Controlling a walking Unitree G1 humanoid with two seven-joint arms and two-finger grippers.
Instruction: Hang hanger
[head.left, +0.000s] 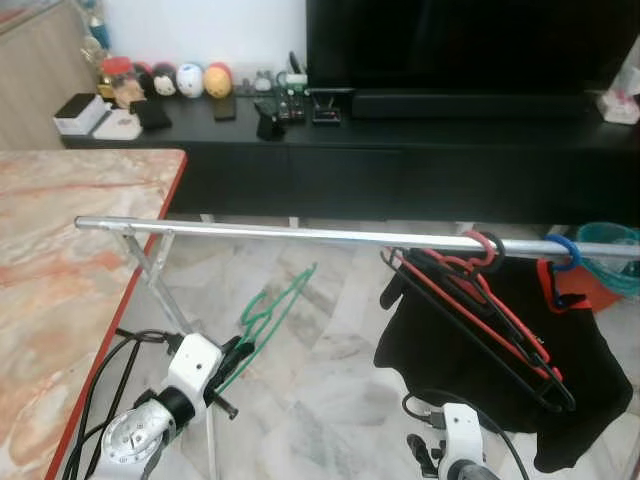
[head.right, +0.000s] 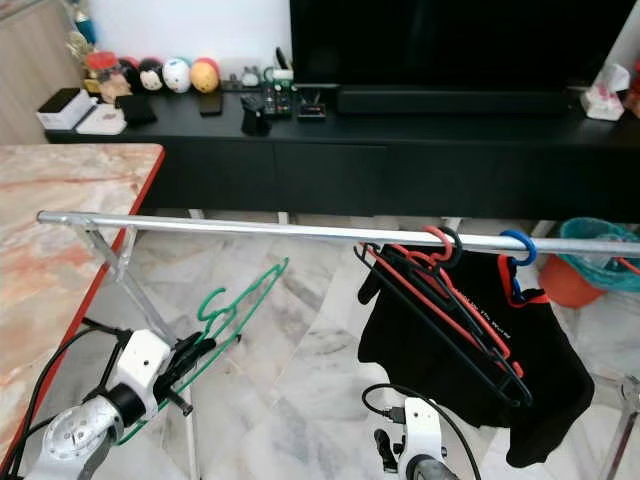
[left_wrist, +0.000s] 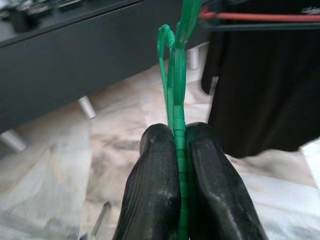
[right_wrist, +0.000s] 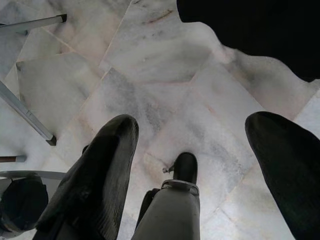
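Below the silver rail (head.left: 300, 234), low on the robot's left, the left claw (left_wrist: 180, 165) was pinching the green hanger (head.left: 268, 318), its two black fingers (left_wrist: 155, 190) pressed tight on the thin green bar in the left wrist view. Hanger angled up and forward from the claw, hook end up but under the rail, not touching it. Rail ran across the scene on a slanted metal leg (head.left: 150, 270). Toward its right end hung a bunch of red and black hangers (head.left: 480, 310), plus a blue hanger carrying a black garment (head.left: 560, 370) just beside them. Right claw (right_wrist: 195, 165) hung low over the marble floor (right_wrist: 165, 65), fingers spread wide, nothing between them; black garment edge at the frame corner. Marble worktop (head.left: 60, 260) with a red edge sat at the left. Behind the rail a long black TV cabinet (head.left: 400, 160) held round toy figures (head.left: 190, 80), small boxes and a dark screen (head.left: 470, 45). Teal basket (head.left: 610, 250) at far right, near an orange tub, partly hidden.
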